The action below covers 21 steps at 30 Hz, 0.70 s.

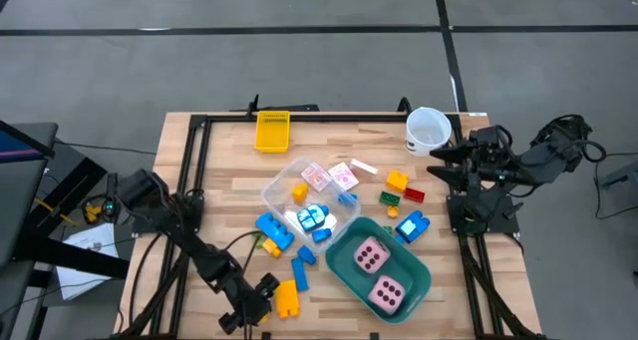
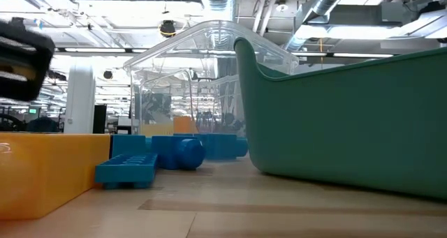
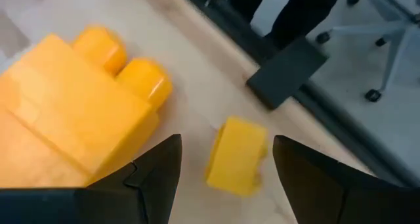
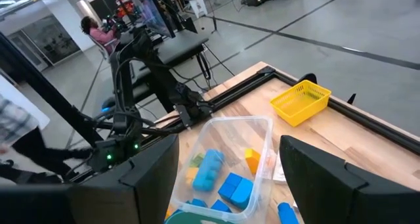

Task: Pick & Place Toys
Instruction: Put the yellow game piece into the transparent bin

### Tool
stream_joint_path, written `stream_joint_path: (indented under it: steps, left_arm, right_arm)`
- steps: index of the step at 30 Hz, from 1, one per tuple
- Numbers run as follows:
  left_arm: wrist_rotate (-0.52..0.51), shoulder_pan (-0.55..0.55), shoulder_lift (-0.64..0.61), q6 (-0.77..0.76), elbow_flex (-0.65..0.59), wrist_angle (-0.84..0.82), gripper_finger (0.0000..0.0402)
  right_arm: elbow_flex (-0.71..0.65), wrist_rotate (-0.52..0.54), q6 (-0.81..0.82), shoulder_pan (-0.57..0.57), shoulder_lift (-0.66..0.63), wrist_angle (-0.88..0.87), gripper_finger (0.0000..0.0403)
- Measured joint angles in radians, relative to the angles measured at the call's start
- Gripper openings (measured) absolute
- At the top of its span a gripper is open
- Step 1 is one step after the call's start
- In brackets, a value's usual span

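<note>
My left gripper (image 1: 251,315) is low at the table's near edge, open, slanting down. Its fingers (image 3: 154,178) stand on either side of a small yellow brick (image 3: 236,155) that lies on the wood, with a gap at each side. A bigger yellow brick (image 3: 72,102) (image 1: 286,298) lies just beside it. More toys lie mid-table: blue bricks (image 1: 274,230), a yellow brick (image 1: 397,180), a red one (image 1: 415,193) and pink-white cards (image 1: 344,172). Two pink dice (image 1: 371,257) sit in the teal tub (image 1: 344,263). My right gripper (image 4: 230,178) waits open, raised at the right by the white cup (image 1: 428,131).
A clear box (image 1: 282,180) holding several bricks stands mid-table, next to the teal tub (image 2: 349,119). A yellow basket (image 1: 272,131) is at the far edge. A dark frame rail (image 1: 189,180) runs along the table's left side. A person (image 4: 98,30) shows in the room beyond.
</note>
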Motion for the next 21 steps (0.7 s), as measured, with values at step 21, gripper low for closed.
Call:
stream_joint_path:
  steps: [21]
  left_arm:
    - [0.032,0.0,0.013,-0.106,0.001,0.018,0.0102]
  right_arm:
    - [0.0,0.0,0.01,0.0,0.0,-0.005,0.0254]
